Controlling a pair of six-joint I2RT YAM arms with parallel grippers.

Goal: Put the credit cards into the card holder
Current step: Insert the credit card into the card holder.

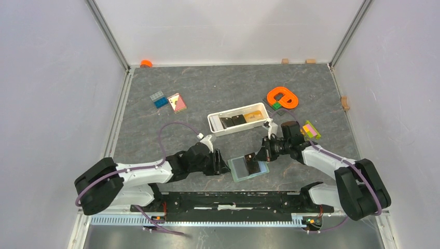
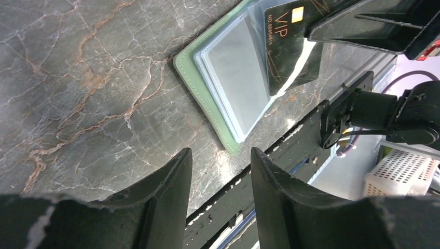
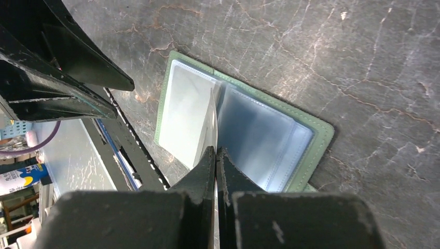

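Low in the middle of the top view, the card holder [image 1: 241, 168] lies open on the bench [image 1: 207, 88]. The right hand [image 3: 216, 151] reaches in from the right, angled down, clamped on a black credit card [image 2: 290, 46] held edge-on over the holder's clear sleeves. The left hand [image 2: 220, 153] sits low just left of the holder, fingers apart and empty.
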